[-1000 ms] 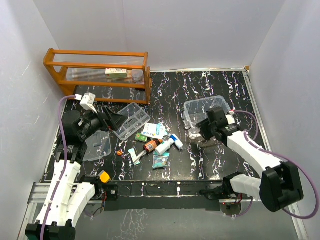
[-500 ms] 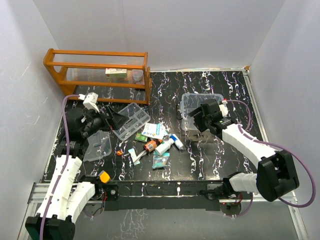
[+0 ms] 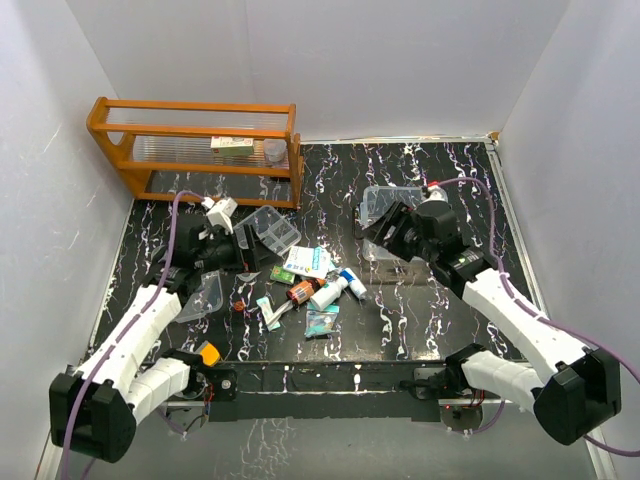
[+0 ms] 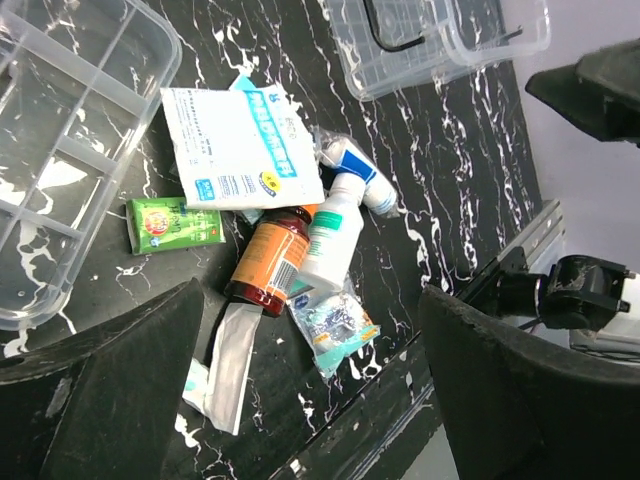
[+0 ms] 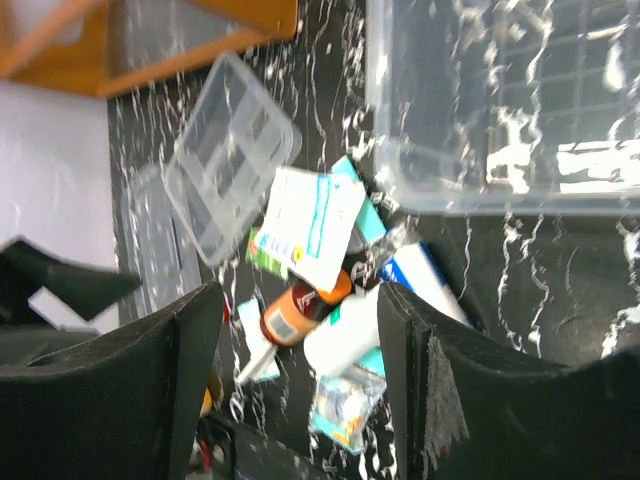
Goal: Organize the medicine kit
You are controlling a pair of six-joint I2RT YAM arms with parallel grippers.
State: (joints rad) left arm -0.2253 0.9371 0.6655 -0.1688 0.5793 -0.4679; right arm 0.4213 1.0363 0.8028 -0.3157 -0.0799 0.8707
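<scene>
The medicine kit lies in parts on the black marbled table. The clear box [image 3: 378,202] is at the back right and also shows in the right wrist view [image 5: 500,110]. The divided tray insert [image 3: 275,228] is left of centre. The flat lid [image 3: 197,296] lies near the left. My left gripper [image 3: 252,250] is open and empty beside the tray, raised over the pile of medicines [image 4: 310,295]. My right gripper [image 3: 385,228] is open and empty at the box's left front corner [image 5: 300,290].
The pile holds a white packet [image 3: 308,262], an orange bottle [image 3: 300,292], a white bottle [image 3: 328,292], a blue-and-white tube [image 3: 352,283], a teal sachet [image 3: 322,320] and a green packet [image 3: 280,275]. An orange wooden rack [image 3: 195,145] stands at the back left.
My right gripper has moved from the box's front to its left front corner, and the box has shifted left. My left arm has swung right, towards the pile.
</scene>
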